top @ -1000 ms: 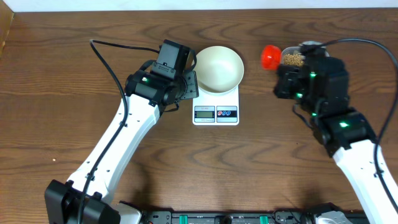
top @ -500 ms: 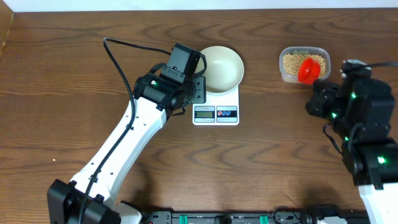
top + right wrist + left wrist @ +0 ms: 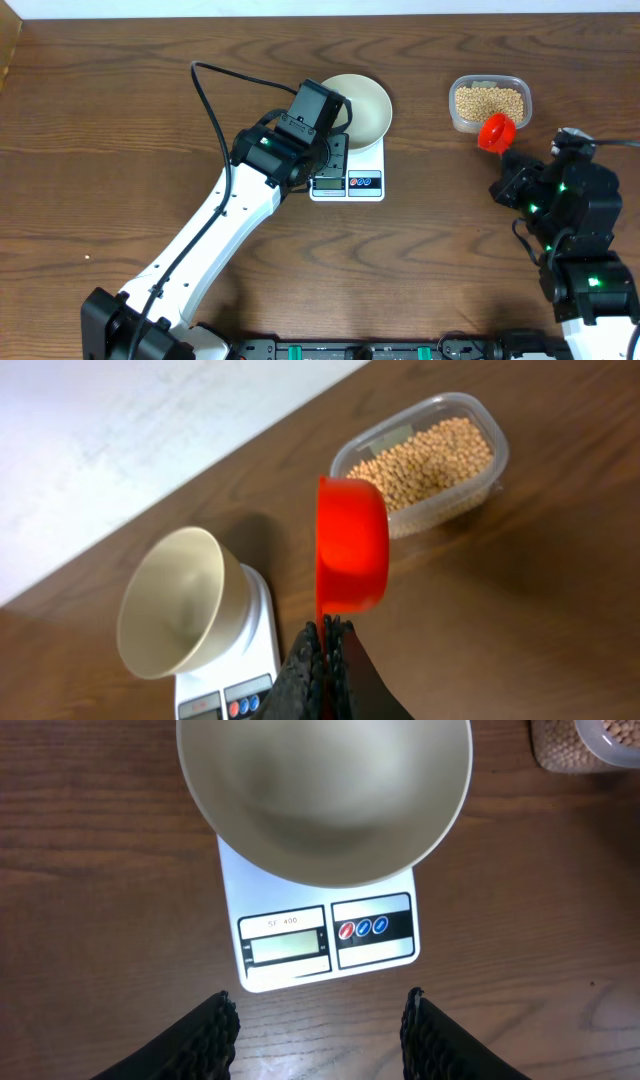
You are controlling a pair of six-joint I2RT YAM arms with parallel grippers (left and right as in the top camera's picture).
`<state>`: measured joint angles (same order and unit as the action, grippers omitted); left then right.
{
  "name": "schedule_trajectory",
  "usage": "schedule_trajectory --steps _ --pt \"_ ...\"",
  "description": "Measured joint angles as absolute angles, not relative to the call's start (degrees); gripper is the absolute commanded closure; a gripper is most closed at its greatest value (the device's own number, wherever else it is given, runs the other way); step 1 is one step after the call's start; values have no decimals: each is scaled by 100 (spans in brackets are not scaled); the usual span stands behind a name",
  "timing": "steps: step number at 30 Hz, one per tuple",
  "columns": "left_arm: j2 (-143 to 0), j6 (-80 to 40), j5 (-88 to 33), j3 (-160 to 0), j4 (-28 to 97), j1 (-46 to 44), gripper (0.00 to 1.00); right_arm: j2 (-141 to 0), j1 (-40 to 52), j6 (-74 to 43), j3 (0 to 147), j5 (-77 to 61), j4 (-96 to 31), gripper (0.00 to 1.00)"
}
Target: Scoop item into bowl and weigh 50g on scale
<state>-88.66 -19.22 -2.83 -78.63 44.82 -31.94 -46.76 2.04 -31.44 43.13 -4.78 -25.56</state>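
Two tools: right tool (image 3: pixel 325 635) tight on red scoop (image 3: pixel 352 558), left tool (image 3: pixel 320 1017) (jaws half open) over scale (image 3: pixel 330 935).

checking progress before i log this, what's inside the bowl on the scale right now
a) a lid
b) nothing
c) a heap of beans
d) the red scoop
B: in the left wrist view the bowl on the scale shows only its bare inside. The beans are in the clear tub, and the right gripper holds the red scoop off to the side.
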Motion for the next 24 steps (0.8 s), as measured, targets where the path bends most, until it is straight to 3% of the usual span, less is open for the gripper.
schedule_trajectory --steps 24 --pt "-8866 -1920 -351 -7863 4591 -3203 45 -4471 -283 -3288 3603 -1389 -1647 99"
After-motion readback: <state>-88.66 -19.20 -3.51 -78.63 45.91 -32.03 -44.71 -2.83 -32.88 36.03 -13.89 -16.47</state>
